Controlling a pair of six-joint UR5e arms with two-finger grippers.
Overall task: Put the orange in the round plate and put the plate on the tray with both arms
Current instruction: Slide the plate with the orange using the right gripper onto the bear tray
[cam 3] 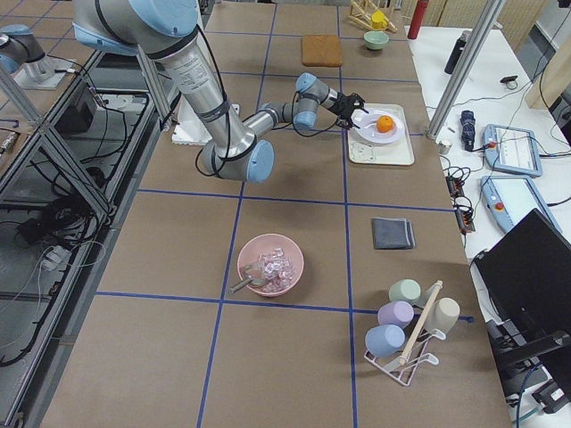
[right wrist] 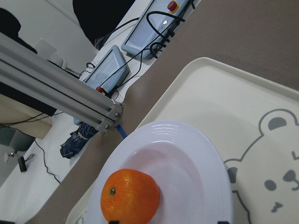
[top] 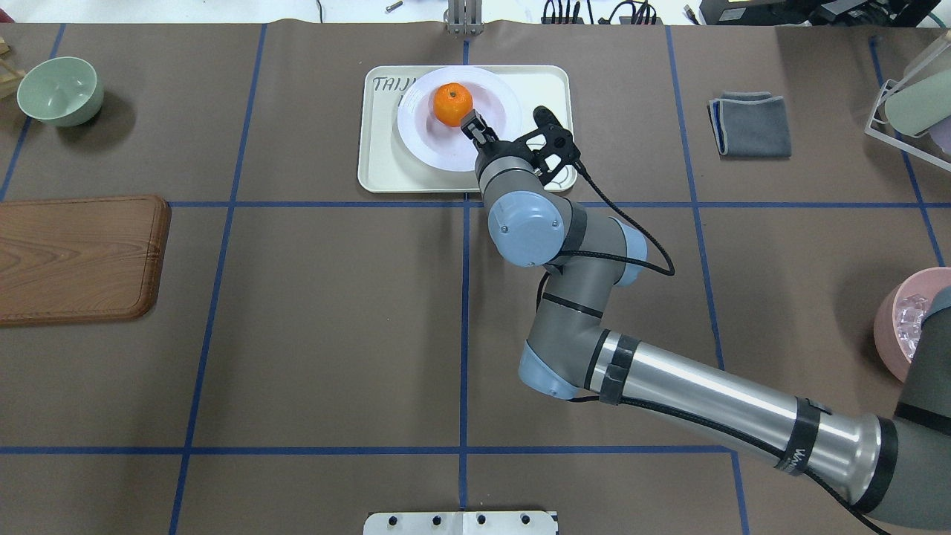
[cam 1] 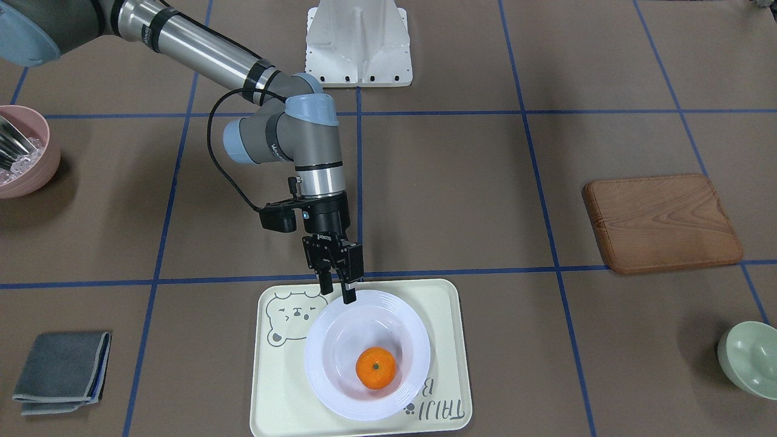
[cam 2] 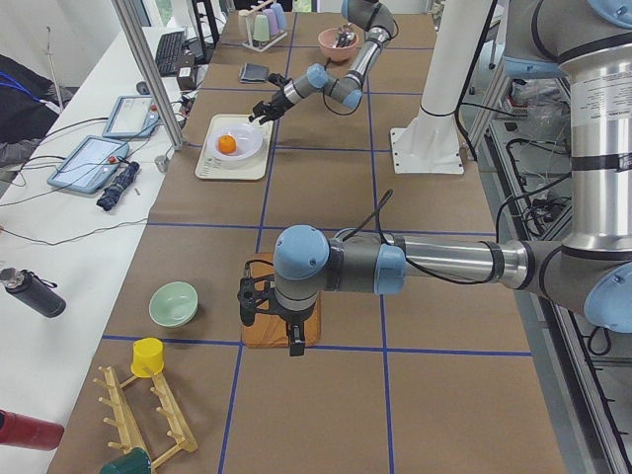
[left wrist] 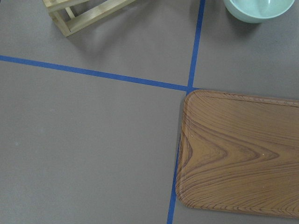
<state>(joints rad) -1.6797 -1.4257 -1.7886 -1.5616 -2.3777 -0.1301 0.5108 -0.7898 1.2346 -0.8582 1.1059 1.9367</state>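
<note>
The orange [cam 1: 376, 367] lies in the white round plate [cam 1: 315, 340], and the plate rests on the cream bear tray [cam 1: 449, 340]. My right gripper [cam 1: 338, 294] hangs over the plate's rim on the robot's side, and its jaws stand open. In the right wrist view the orange [right wrist: 130, 196] and plate [right wrist: 187, 140] lie just below, with only the fingertips showing wide apart at the bottom edge. My left gripper [cam 2: 272, 321] shows only in the exterior left view, above the wooden board, and its jaws are fully open.
A brown wooden board [cam 1: 661, 221] and a pale green bowl [cam 1: 749, 358] lie on the robot's left side. A pink bowl [cam 1: 21, 152] and a folded grey cloth [cam 1: 64, 370] are on its right. The white base stand [cam 1: 358, 45] is behind.
</note>
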